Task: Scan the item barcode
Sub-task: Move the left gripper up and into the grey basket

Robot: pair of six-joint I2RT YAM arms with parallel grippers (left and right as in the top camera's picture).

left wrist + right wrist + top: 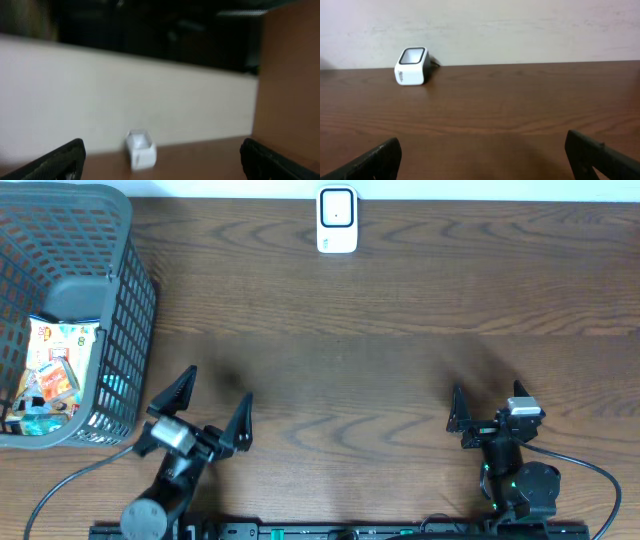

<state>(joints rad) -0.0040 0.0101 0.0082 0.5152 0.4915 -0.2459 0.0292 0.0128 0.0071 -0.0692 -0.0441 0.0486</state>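
The white barcode scanner (337, 220) stands at the far edge of the table, and it also shows as the scanner (411, 66) far off to the left and, blurred, as the scanner (140, 149). Several colourful item packets (57, 370) lie in the grey basket (128, 330) at the left. Near the front edge my left gripper (219, 385) is open and holds nothing, just right of the basket. My right gripper (487, 393) is also open and holds nothing, at the front right. In the wrist views the left gripper (162, 161) and the right gripper (482, 152) show the scanner, the pale wall and wood beyond their fingers.
The wooden table (380, 360) stretches between the arms and the scanner. A pale wall (520, 25) rises behind the table's far edge. The basket's tall mesh wall stands close to the left arm.
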